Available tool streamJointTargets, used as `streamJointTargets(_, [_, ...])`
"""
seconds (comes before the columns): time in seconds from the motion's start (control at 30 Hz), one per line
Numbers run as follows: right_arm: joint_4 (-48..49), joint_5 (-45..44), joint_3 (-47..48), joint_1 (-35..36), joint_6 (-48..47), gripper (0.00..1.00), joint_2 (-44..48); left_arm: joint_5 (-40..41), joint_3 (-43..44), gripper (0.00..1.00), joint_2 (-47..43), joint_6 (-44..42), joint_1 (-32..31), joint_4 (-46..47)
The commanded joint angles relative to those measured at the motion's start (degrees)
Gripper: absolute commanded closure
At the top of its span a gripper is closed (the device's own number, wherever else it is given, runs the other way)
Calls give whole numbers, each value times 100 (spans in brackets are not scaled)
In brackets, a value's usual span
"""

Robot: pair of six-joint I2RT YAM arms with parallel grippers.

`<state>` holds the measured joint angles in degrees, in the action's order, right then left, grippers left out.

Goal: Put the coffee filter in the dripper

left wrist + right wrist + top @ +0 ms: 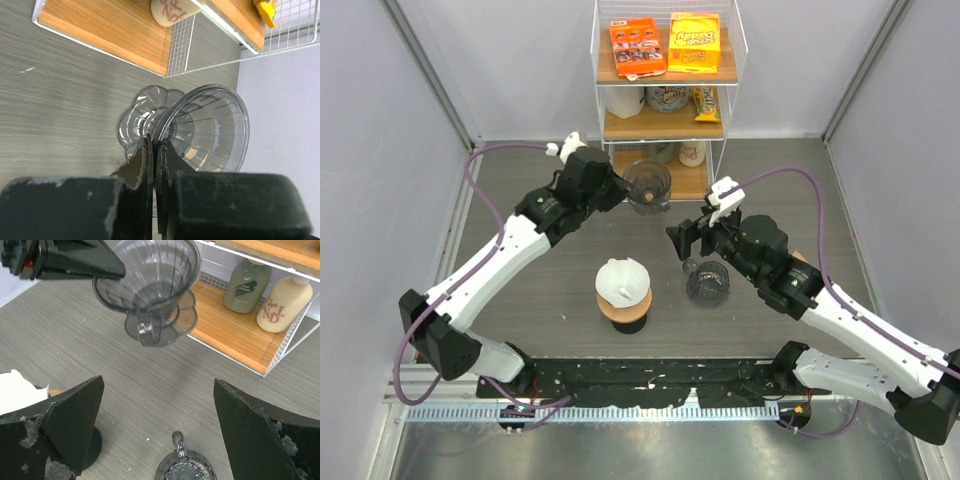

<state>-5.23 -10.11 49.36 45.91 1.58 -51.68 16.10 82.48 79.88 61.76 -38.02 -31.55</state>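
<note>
The clear ribbed dripper hangs tilted in front of the shelf, and my left gripper is shut on its rim. In the left wrist view the jaws pinch the thin wall of the dripper. The white coffee filter sits on a wooden-topped black stand at the table's middle. My right gripper stands open and empty to the right of the filter and the dripper. In the right wrist view, that gripper frames bare table, with the dripper ahead and the filter's edge at the left.
A small glass mug stands right of the filter stand, just below my right gripper. A white wire shelf at the back holds snack boxes, cups and bottles. Grey walls close in both sides.
</note>
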Motion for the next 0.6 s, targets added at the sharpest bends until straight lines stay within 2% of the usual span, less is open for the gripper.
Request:
streamJointTargets(0.0, [269,-482,407,6,34,1,-280,490,523,100,256,241,-310,0])
streamJointTargets(0.1, [234,-720,504,6,105,0,-474,719,725,100,397,205,-530,-53])
streamJointTargets(0.23, [102,-817,662,6,175,9,-773,825,875,100,502,144,-680,-62])
streamJointTargets(0.33, [189,-923,689,14,289,20,-914,904,849,100,511,135,-742,-62])
streamJointTargets(0.57, [321,-809,776,14,430,35,-1063,965,884,100,608,152,-874,-44])
